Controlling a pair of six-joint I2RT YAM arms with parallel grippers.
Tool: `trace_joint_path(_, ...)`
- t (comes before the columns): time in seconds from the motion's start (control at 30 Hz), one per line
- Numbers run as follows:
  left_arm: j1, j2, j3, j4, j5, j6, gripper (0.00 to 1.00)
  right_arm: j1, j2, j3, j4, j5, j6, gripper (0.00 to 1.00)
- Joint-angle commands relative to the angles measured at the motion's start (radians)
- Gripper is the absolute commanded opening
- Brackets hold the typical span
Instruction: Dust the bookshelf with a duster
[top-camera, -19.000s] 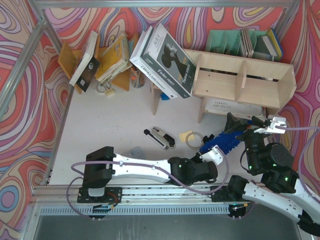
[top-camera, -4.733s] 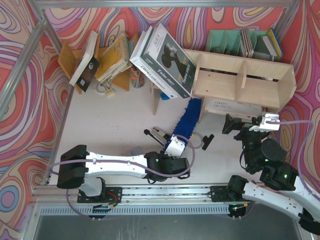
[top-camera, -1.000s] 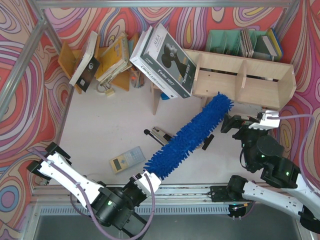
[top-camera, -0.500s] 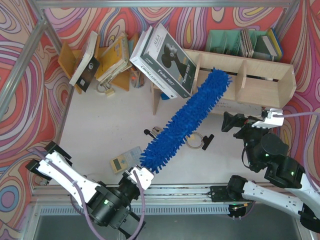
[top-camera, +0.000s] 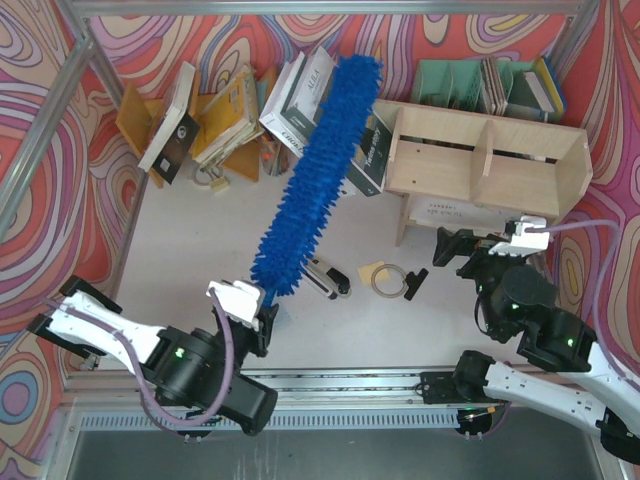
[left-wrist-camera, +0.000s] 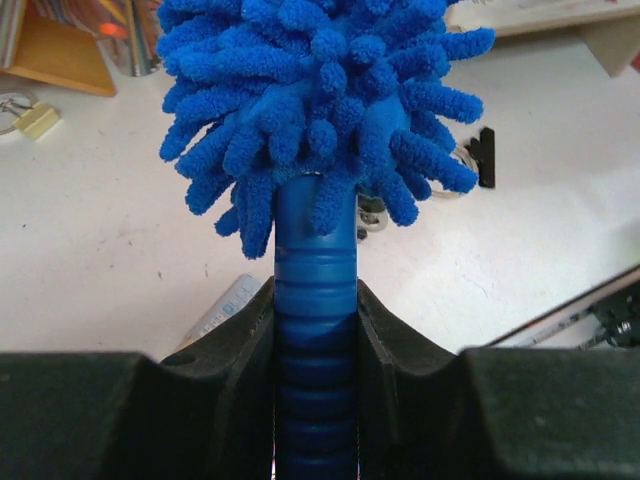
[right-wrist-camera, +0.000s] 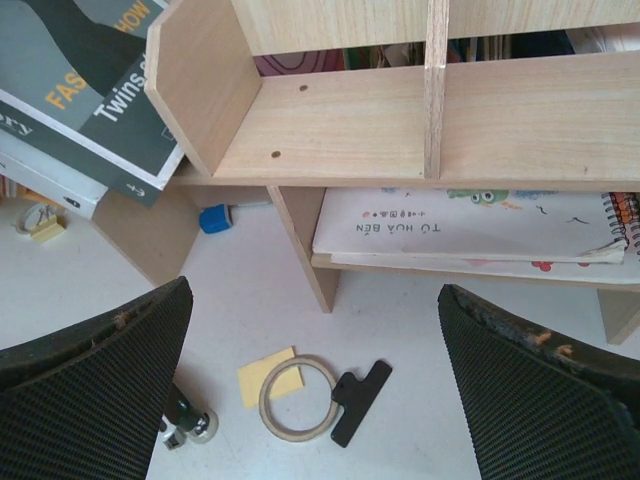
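Observation:
The duster (top-camera: 315, 170) is a long fluffy blue brush slanting up from the table's front to a tip over the leaning books, left of the bookshelf (top-camera: 520, 185). My left gripper (top-camera: 264, 316) is shut on its ribbed dark blue handle (left-wrist-camera: 315, 300), and the fluffy head (left-wrist-camera: 320, 90) fills the upper part of the left wrist view. The pale plywood bookshelf (right-wrist-camera: 400, 120) stands at the back right, its upper compartments bare. My right gripper (top-camera: 462, 246) hovers open in front of the shelf, nothing between its fingers (right-wrist-camera: 110, 370).
A big grey book (top-camera: 372, 150) leans on the shelf's left side. A spiral notebook (right-wrist-camera: 470, 225) lies on the lower shelf. On the table lie a wooden ring (right-wrist-camera: 300, 398) over a yellow note, a black clip (right-wrist-camera: 358, 400), a calculator (left-wrist-camera: 215, 312) and a black-and-white tool (top-camera: 325, 275). An orange rack (top-camera: 215, 125) and a mint holder (top-camera: 455, 85) stand at the back.
My left arm has swung the duster to the left: its tip left the shelf's left compartment and now lies over the leaning books. The right gripper has drifted slightly left.

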Motion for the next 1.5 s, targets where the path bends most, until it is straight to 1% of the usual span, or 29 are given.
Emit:
trace_joint_path(0.0, 0.040, -0.057, -0.018, -0.129, -0.104, 0.023, 0.00, -0.001, -0.020, -0.027, 0.013, 0.007, 0.021, 0.99)
trace_joint_path(0.1, 0.059, -0.090, -0.042, -0.079, -0.096, 0.082, 0.00, -0.002, -0.029, -0.038, 0.010, 0.011, 0.023, 0.99)
trace_joint_path(0.27, 0.096, -0.155, -0.139, 0.123, -0.034, 0.263, 0.00, -0.002, -0.035, -0.050, 0.018, 0.018, 0.022, 0.99)
trace_joint_path(0.43, 0.123, -0.209, -0.233, 0.263, 0.014, 0.340, 0.00, -0.002, -0.029, -0.061, 0.027, 0.015, 0.022, 0.99)
trace_joint_path(0.53, 0.130, -0.202, -0.253, 0.347, 0.038, 0.422, 0.00, -0.001, -0.024, -0.064, 0.027, 0.013, 0.022, 0.99)
trace_joint_path(0.73, 0.162, -0.141, -0.246, 0.448, 0.084, 0.546, 0.00, -0.003, -0.022, -0.067, 0.027, 0.012, 0.031, 0.99)
trace_joint_path(0.9, 0.170, -0.129, -0.249, 0.660, 0.146, 0.760, 0.00, -0.001, -0.025, -0.068, 0.021, 0.010, 0.039, 0.99)
trace_joint_path(0.97, 0.170, -0.111, -0.230, 0.721, 0.171, 0.842, 0.00, -0.002, -0.026, -0.068, 0.018, 0.011, 0.040, 0.99)
trace_joint_path(1.07, 0.166, -0.055, -0.160, 0.751, 0.170, 0.934, 0.00, -0.001, -0.030, -0.067, 0.010, 0.010, 0.048, 0.99)
trace_joint_path(1.2, 0.151, 0.020, -0.068, 0.806, 0.115, 1.059, 0.00, -0.001, -0.041, -0.070, 0.003, 0.002, 0.064, 0.99)
trace_joint_path(1.27, 0.148, 0.030, -0.035, 0.852, 0.104, 1.125, 0.00, -0.001, -0.047, -0.066, 0.000, -0.004, 0.069, 0.99)
trace_joint_path(1.47, 0.152, 0.020, -0.037, 1.063, 0.108, 1.331, 0.00, -0.002, -0.078, -0.024, 0.014, -0.071, 0.073, 0.99)
